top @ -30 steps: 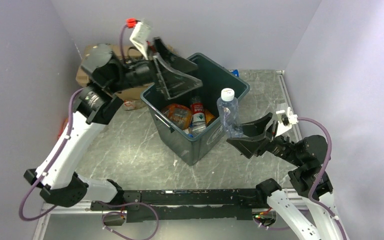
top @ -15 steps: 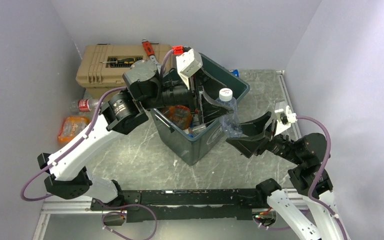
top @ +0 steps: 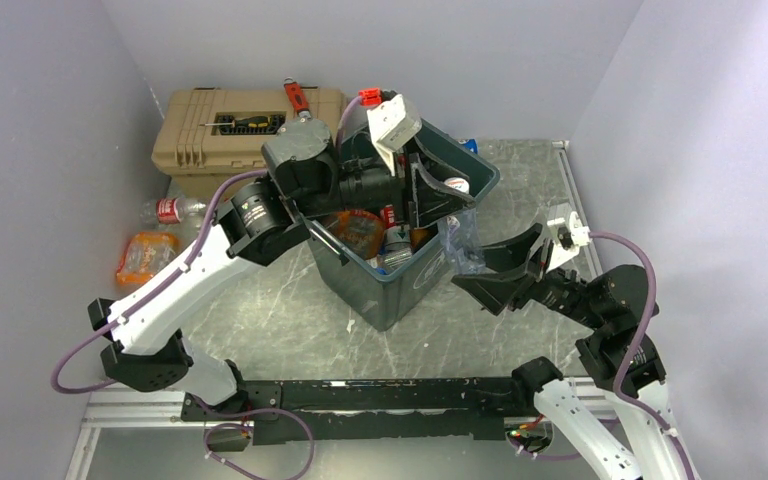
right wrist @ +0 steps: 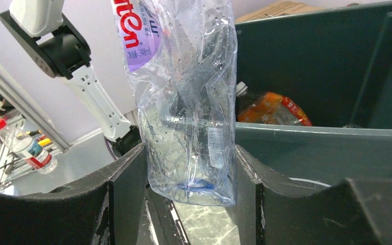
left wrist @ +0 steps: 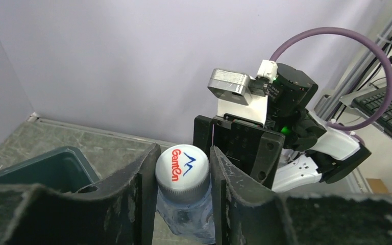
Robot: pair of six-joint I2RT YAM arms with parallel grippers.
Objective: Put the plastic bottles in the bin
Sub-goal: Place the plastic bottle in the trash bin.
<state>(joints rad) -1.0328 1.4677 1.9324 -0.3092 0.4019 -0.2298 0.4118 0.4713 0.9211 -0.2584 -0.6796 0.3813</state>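
Grey marbled surface (top: 260, 290) lay between lilac walls (top: 360, 50), and at the bin's (top: 380, 285) three o'clock left gripper (left wrist: 184, 158) and right gripper (right wrist: 188, 158) jaws clamped a crumpled, white-capped bottle (top: 457, 232).

pale lilac walls (top: 410, 50) close in the back and both sides of a grey marbled table top (top: 260, 300), light even and shadows soft, tan toolbox (top: 200, 140) in the back left corner, aluminium rail (top: 120, 415) along the near edge, dark keyboard (left wrist: 388, 104) outside the enclosure.
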